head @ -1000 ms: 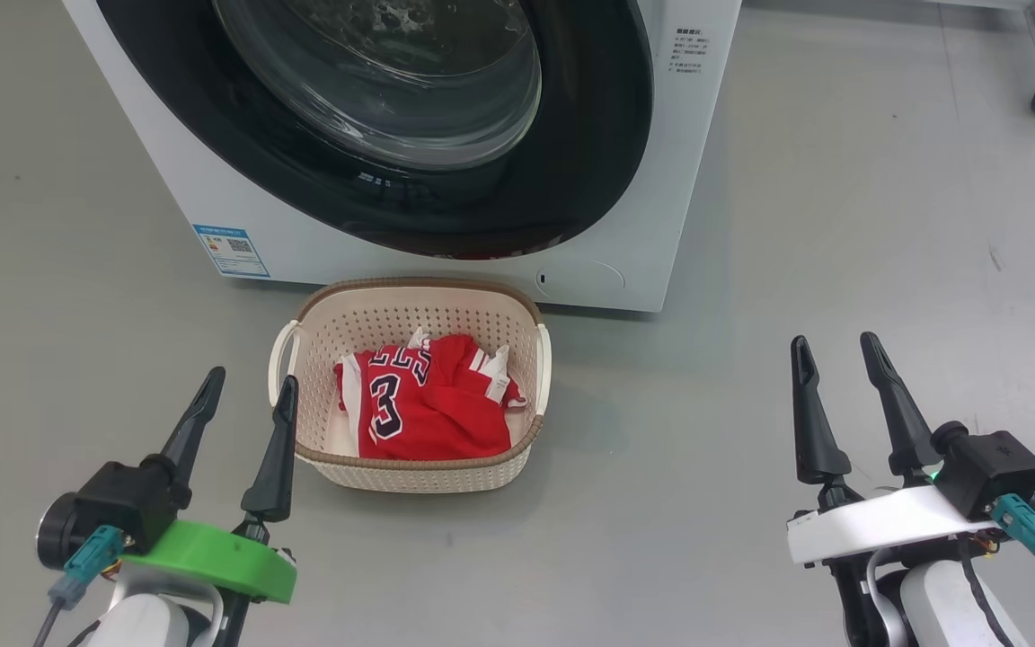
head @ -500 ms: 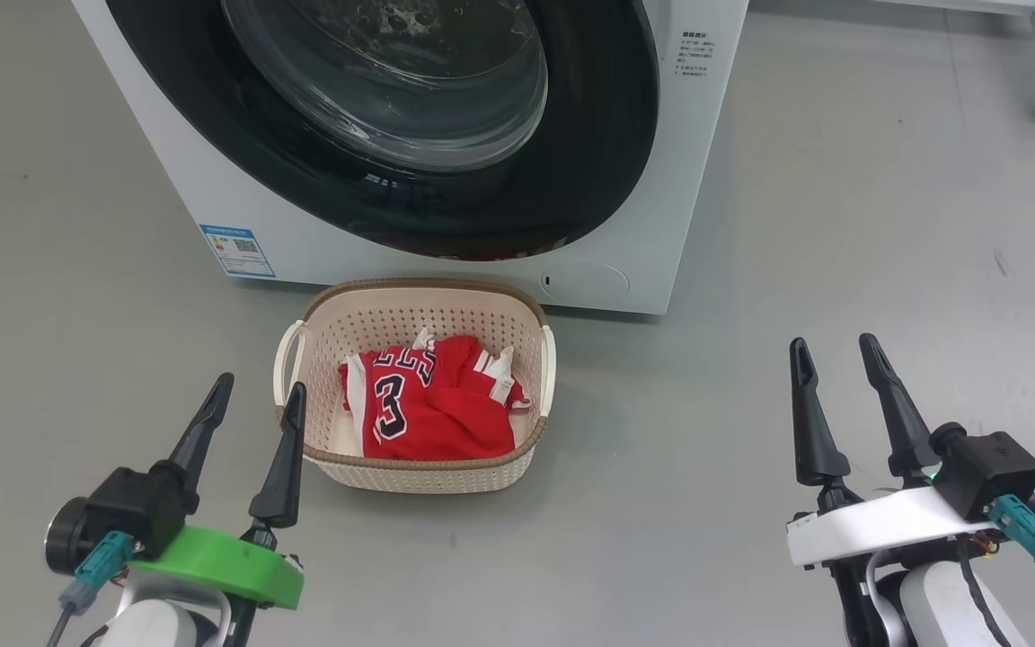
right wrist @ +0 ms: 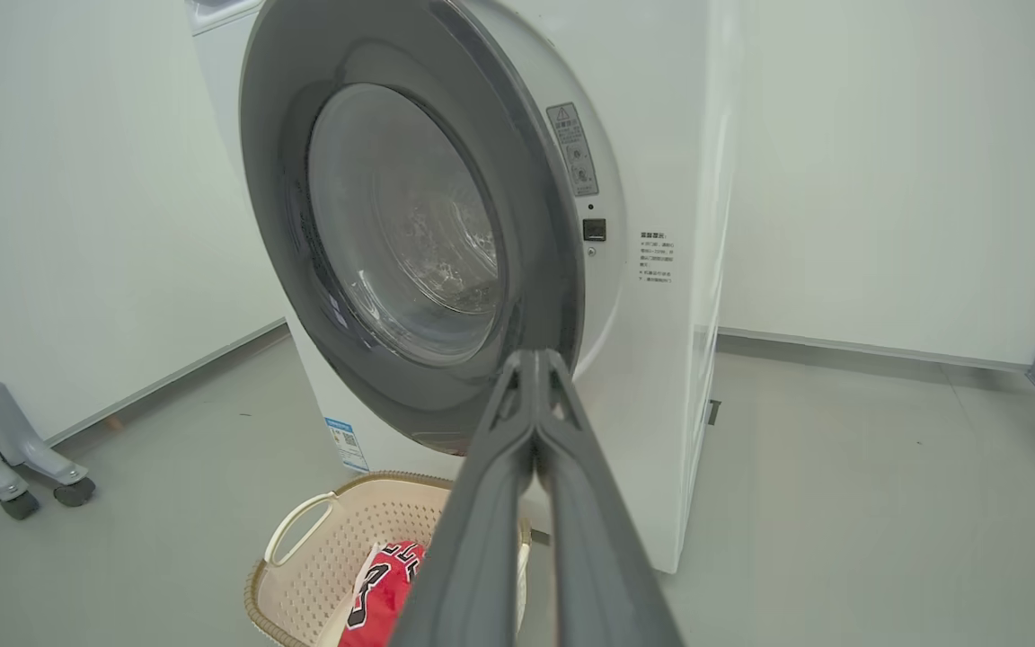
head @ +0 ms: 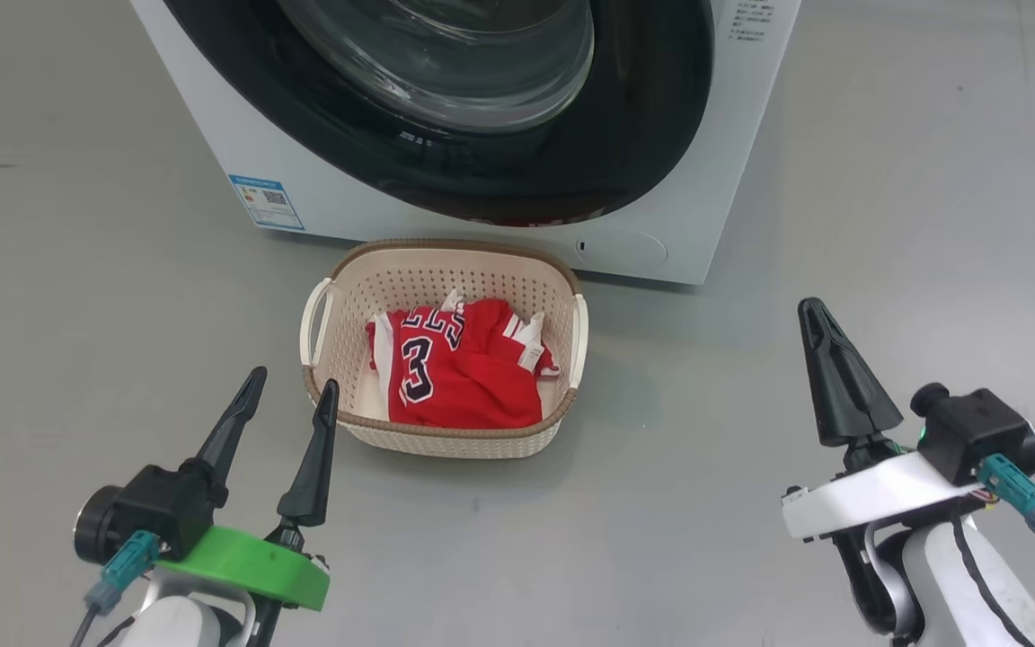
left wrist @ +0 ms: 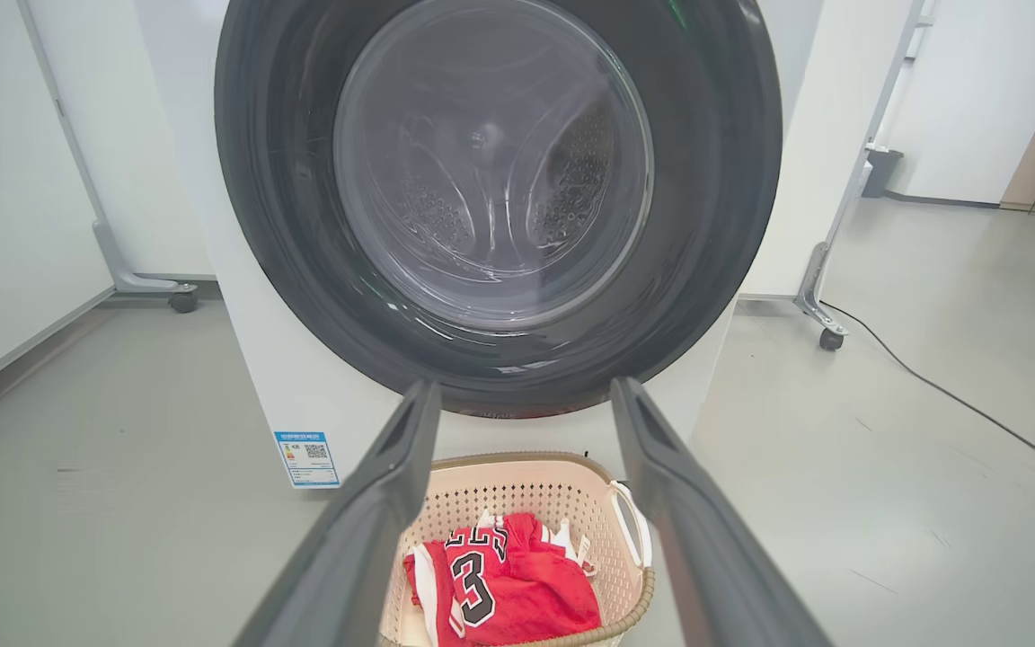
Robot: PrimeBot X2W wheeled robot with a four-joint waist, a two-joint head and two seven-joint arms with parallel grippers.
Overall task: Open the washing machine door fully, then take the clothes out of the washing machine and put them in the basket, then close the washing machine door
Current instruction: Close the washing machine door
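Head view: basket [head: 446, 444] beside left end effector [head: 294, 377]

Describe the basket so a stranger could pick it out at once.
Find the big white washing machine on the grey floor. Just in front of it, below its round black door, sits the basket: small, cream, perforated, brown-rimmed, with two side handles. It alone holds a red jersey.

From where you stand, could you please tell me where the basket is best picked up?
Probably by the cream loop handle on the left side of the basket, coming down from above with the open left gripper. The handle bows out from the rim, leaving a gap for a finger, and the jersey lies clear of it.
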